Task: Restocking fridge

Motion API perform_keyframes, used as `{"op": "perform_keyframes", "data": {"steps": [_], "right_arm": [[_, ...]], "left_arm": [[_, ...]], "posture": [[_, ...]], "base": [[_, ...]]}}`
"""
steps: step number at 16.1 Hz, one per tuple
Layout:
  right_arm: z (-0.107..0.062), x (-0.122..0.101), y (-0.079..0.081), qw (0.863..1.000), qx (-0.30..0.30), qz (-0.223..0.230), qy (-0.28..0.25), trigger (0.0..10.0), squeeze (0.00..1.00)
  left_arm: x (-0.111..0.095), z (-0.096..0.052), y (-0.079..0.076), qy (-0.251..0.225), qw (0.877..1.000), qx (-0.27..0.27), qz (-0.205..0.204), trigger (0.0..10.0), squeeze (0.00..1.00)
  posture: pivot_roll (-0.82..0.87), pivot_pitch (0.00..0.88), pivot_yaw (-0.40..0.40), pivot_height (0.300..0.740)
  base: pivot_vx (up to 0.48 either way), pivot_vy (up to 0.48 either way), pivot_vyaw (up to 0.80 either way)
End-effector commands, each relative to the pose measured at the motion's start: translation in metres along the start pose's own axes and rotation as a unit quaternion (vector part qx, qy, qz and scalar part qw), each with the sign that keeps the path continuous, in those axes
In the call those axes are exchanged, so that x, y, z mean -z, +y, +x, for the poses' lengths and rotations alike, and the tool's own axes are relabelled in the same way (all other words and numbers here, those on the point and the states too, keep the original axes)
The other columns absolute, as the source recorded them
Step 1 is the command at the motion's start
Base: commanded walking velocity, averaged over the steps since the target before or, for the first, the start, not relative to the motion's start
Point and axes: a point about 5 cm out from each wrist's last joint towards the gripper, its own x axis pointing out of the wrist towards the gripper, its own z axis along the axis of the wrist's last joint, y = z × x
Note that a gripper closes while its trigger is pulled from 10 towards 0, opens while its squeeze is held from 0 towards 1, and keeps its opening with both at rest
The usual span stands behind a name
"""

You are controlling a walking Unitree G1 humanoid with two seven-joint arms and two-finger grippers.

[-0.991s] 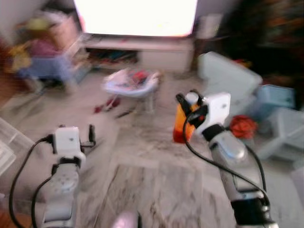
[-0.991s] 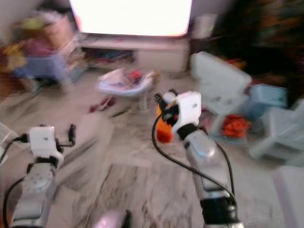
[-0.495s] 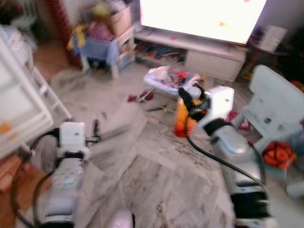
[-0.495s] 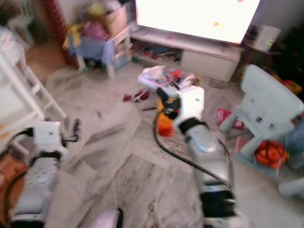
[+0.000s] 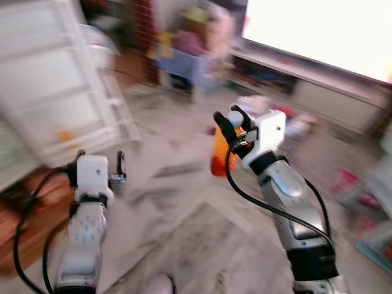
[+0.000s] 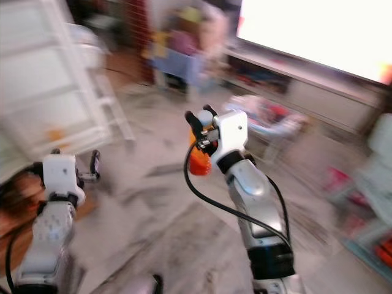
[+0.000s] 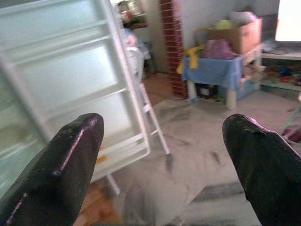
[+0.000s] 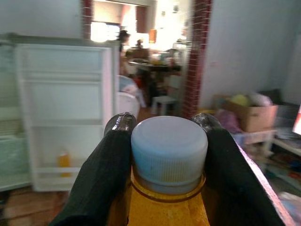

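My right gripper (image 8: pixel 162 141) pinches an orange bottle (image 5: pixel 219 151) just below its white cap (image 8: pixel 169 153), holding it upright in the air ahead of me. My left gripper (image 7: pixel 164 155) is raised, its fingers (image 7: pixel 70 160) spread wide with nothing between them. The fridge door (image 7: pixel 70 89) stands open to my left, with a small orange item (image 8: pixel 64 160) on its lower shelf. Head views are blurred.

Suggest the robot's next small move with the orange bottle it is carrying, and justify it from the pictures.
Probably keep turning toward the open fridge door and carry the bottle closer. The right gripper clamps it just below the white cap, the door shelves stand some way off, and the left gripper is open and free.
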Motion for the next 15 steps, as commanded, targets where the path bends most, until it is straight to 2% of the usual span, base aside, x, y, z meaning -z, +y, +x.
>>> {"op": "perform_keyframes", "data": {"steps": [1, 2, 4, 6, 8, 11, 14, 15], "right_arm": [[-0.005, 0.001, -0.007, 1.0, 0.024, -0.01, -0.004, 10.0, 0.0], [-0.01, 0.006, -0.011, 0.999, 0.044, -0.007, 0.003, 10.0, 0.0], [-0.026, 0.025, -0.027, 0.992, 0.116, 0.027, 0.04, 10.0, 0.0], [-0.034, 0.027, -0.034, 0.989, 0.141, 0.009, 0.048, 10.0, 0.0], [-0.039, 0.032, -0.038, 0.983, 0.173, 0.017, 0.057, 10.0, 0.0], [-0.035, 0.03, -0.034, 0.988, 0.144, -0.001, 0.054, 10.0, 0.0], [-0.035, 0.022, -0.045, 0.991, 0.124, -0.018, 0.055, 10.0, 0.0], [-0.037, 0.021, -0.044, 0.992, 0.106, -0.023, 0.06, 10.0, 0.0]], "left_arm": [[0.001, -0.004, -0.003, 0.006, 1.0, 0.014, -0.019, 10.0, 0.0], [0.0, -0.007, -0.007, 0.006, 0.999, 0.033, -0.029, 10.0, 0.0], [-0.004, -0.017, -0.016, -0.002, 0.995, 0.08, -0.055, 10.0, 0.0], [-0.006, -0.018, -0.022, -0.001, 0.994, 0.089, -0.058, 10.0, 0.0], [-0.004, -0.018, -0.026, -0.002, 0.994, 0.1, -0.047, 10.0, 0.0], [-0.008, -0.013, -0.03, -0.004, 0.993, 0.107, -0.052, 10.0, 0.0], [-0.006, -0.011, -0.022, -0.013, 0.996, 0.08, -0.024, 10.0, 0.0], [-0.006, -0.011, -0.022, -0.01, 0.996, 0.082, -0.026, 10.0, 0.0]], "posture": [[0.12, 0.0, -0.018, 0.74], [0.13, 0.0, -0.018, 0.74], [0.13, 0.0, -0.016, 0.74], [0.13, 0.0, -0.016, 0.74], [0.12, 0.0, -0.015, 0.74], [0.12, 0.0, -0.017, 0.74], [0.12, 0.0, -0.031, 0.74], [0.12, 0.0, -0.029, 0.74]], "base": [[0.0, 0.0, 0.8], [0.0, 0.0, 0.8], [0.0, 0.0, 0.8], [0.0, 0.0, 0.74], [0.0, 0.0, 0.28], [0.431, 0.0, 0.0], [0.431, 0.0, 0.0], [0.431, 0.0, 0.0]]}}
